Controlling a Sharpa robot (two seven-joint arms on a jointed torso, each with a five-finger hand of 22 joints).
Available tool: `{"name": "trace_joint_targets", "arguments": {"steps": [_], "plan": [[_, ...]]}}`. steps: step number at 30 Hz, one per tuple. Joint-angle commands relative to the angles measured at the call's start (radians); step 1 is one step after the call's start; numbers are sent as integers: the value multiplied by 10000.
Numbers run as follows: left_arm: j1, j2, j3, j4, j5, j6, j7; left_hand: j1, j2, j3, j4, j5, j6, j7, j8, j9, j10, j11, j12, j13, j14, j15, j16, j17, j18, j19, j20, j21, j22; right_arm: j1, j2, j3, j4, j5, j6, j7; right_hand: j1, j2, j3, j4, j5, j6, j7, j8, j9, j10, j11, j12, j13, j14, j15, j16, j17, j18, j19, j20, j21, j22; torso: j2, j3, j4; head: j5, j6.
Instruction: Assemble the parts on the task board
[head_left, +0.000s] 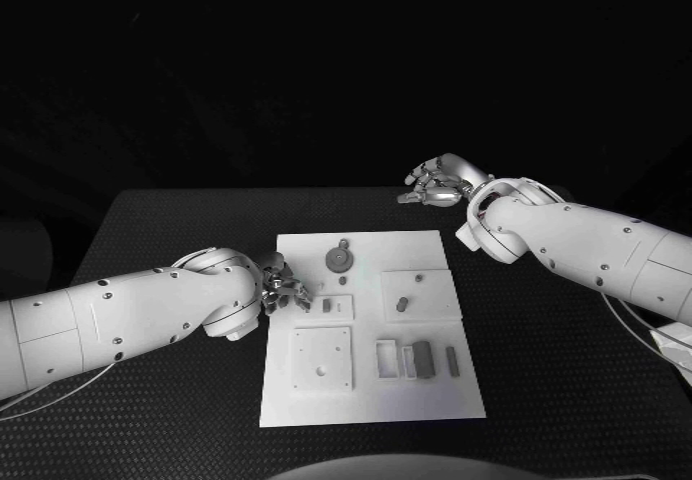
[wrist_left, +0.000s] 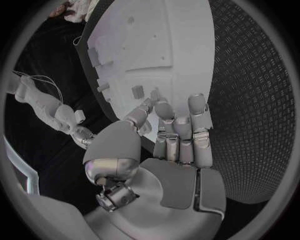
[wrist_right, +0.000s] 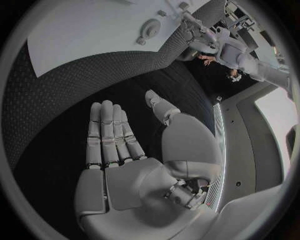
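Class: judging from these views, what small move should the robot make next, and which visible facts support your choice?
Probably lower the left robot hand toward the task board's left edge; its fingers hover there probably holding something, while the right robot hand waits open beyond the board.

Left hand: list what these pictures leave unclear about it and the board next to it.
- Head view: the left hand is in plain view at the white board's left edge; whether its fingers touch the board cannot be told.
- Left wrist view: its fingers cover the board's near edge.
- Head view: the small grey parts are too small to identify.
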Motion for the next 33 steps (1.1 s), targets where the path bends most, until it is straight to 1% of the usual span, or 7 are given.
{"name": "trace_joint_targets", "arguments": {"steps": [1, 6, 8, 12, 14, 19, 33], "plan": [[-24, 24, -11, 22, -212, 261, -6, 108, 155, 220, -142, 37, 118, 60, 577, 659, 53, 1, 36, -9, 165, -220, 56, -15, -57, 6, -160, 38, 226, -4, 17, 2, -4, 256, 88, 265, -31, -8, -34, -67, 8, -82, 335, 70, -22, 122, -8, -162, -290, 86, 38, -234, -63, -67, -11, 54, -123, -59, 0, -2, -2, -7, -6], [-25, 17, -11, 55, -283, 300, -28, 109, 153, 224, -144, 37, 118, 60, 576, 659, 54, 0, 37, -9, 167, -220, 57, -15, -56, 7, -161, 39, 226, -4, 18, 2, -8, 297, 177, 263, -3, 3, -81, -74, 4, -124, 342, 115, -53, 155, 24, -337, -637, 48, 103, -567, -127, -80, -153, 135, -357, -138, 0, 0, -1, -1, -17], [-26, 5, -11, 71, -300, 314, -46, 109, 152, 225, -144, 37, 118, 60, 576, 659, 54, 0, 37, -9, 167, -221, 57, -15, -56, 8, -162, 40, 226, -4, 20, 2, -15, 329, 207, 279, -6, 22, -79, -88, 5, -145, 344, 143, -72, 116, 70, -497, -862, -67, 233, -937, -310, -192, -583, 235, -718, -270, 2, 0, 1, -2, -27], [-27, -17, -11, 95, -307, 303, -61, 110, 144, 227, -147, 37, 118, 60, 576, 660, 55, 0, 38, -9, 169, -221, 57, -15, -56, 9, -163, 41, 226, -4, 19, 2, -18, 372, 261, 301, -2, 56, -59, -104, 5, -205, 364, 185, -109, 0, 221, -974, -1371, -239, 493, -1782, -722, -277, -972, 342, -1148, -433, -1, 2, 0, 2, -27], [-28, -25, -11, 101, -308, 279, -68, 108, 137, 228, -149, 36, 118, 60, 575, 660, 55, 0, 38, -9, 170, -221, 56, -15, -56, 9, -163, 42, 226, -4, 19, 2, -15, 381, 269, 307, 4, 68, -66, -112, 6, -230, 370, 214, -125, 73, 249, -1162, -1629, -190, 564, -2140, -870, -296, -1062, 385, -1300, -480, -2, 2, 1, 4, -27], [-36, -36, -11, 127, -313, 314, -73, 95, 106, 228, -144, 36, 113, 63, 570, 660, 52, 3, 38, -9, 171, -221, 53, -17, -59, 9, -163, 44, 225, -4, 16, 2, -13, 386, 271, 307, 33, 65, -107, -127, 5, -259, 375, 255, -155, 182, 259, -1335, -1933, -80, 592, -2495, -963, -291, -1093, 420, -1432, -493, 1, 0, 7, 2, -44], [-45, -45, -11, 121, -351, 328, -91, 54, 20, 234, -113, 28, 98, 71, 549, 655, 41, 11, 32, -12, 173, -219, 39, -25, -63, 9, -165, 46, 221, -4, 23, 2, -16, 399, 264, 306, 53, 50, -134, -128, 5, -275, 380, 278, -179, 237, 261, -1397, -2090, -46, 608, -2659, -972, -291, -1118, 439, -1509, -488, 6, 0, 1, 12, -56]]}}
